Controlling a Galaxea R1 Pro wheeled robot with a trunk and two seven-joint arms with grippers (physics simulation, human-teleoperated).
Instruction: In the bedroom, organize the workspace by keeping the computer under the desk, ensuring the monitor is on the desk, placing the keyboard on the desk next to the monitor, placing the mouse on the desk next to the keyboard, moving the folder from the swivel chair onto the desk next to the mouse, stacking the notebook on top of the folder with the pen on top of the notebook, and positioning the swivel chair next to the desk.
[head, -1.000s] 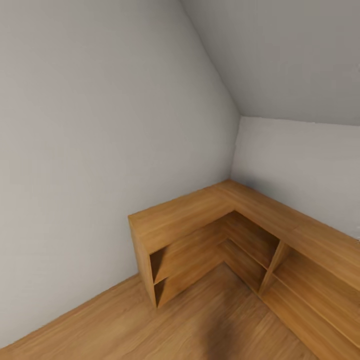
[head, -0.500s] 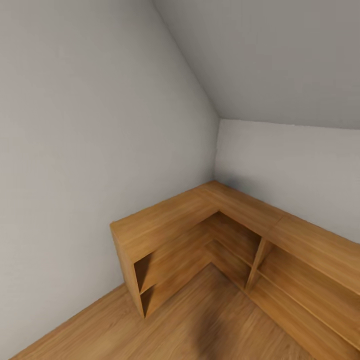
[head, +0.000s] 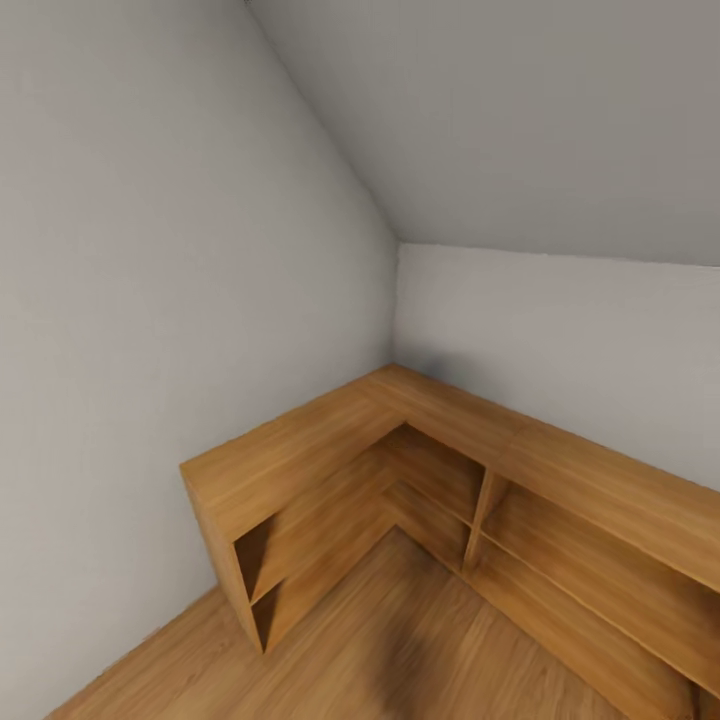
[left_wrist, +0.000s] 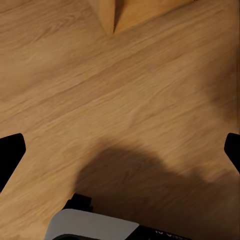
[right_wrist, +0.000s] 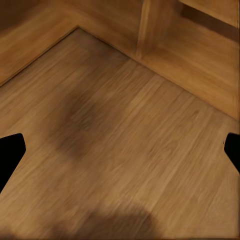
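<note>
The head view faces a corner of the bedroom, where low light-wood shelf units (head: 400, 460) run along both grey walls (head: 130, 300). Both arms hang low over the wood floor (head: 420, 650), likely tucked for travel. The left gripper (left_wrist: 120, 150) and right gripper (right_wrist: 120, 150) each have fingers spread apart, holding nothing. Desk, chair and folder lie elsewhere, so the robot seems in transit.

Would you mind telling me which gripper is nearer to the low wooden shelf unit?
Right, probably. The right gripper hangs over floor with the shelf unit's open bays close ahead; the left gripper hangs over floor with the unit's end panel farther ahead.
</note>
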